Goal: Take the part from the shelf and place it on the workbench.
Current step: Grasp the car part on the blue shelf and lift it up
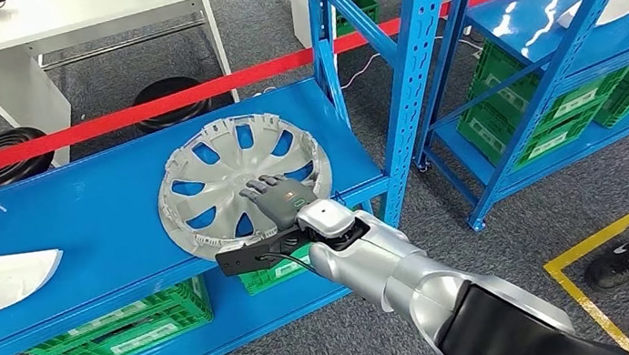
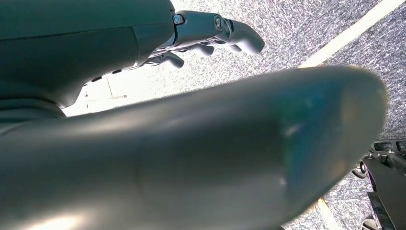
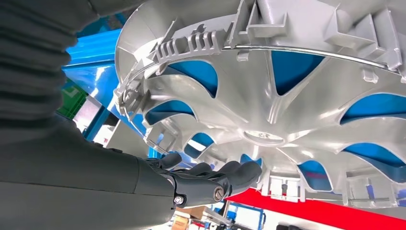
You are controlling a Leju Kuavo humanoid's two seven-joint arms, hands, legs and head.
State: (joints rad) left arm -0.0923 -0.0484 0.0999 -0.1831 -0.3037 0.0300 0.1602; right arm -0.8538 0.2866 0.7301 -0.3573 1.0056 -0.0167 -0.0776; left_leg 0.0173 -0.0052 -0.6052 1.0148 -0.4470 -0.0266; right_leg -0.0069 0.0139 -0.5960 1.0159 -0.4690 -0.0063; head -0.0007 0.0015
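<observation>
Head view: right hand [image 1: 275, 199] held flat, fingers apart, gripping nothing, above silver wheel cover [image 1: 242, 180] atop blue shelf [image 1: 88, 226]. Right wrist view: clip-ringed inner face up close. Left wrist view: left hand [image 2: 210, 36] loosely spread, holding nothing, over grey floor [image 2: 306, 28].

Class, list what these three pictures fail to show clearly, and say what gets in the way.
- Right hand above the wheel cover: head view, the hand's back hides any grip.
- Wheel cover's far rim: right wrist view, cut by the edge.
- Left hand: left wrist view, blurred thumb blocks most.
- Person's shoes: head view, body cut off.
</observation>
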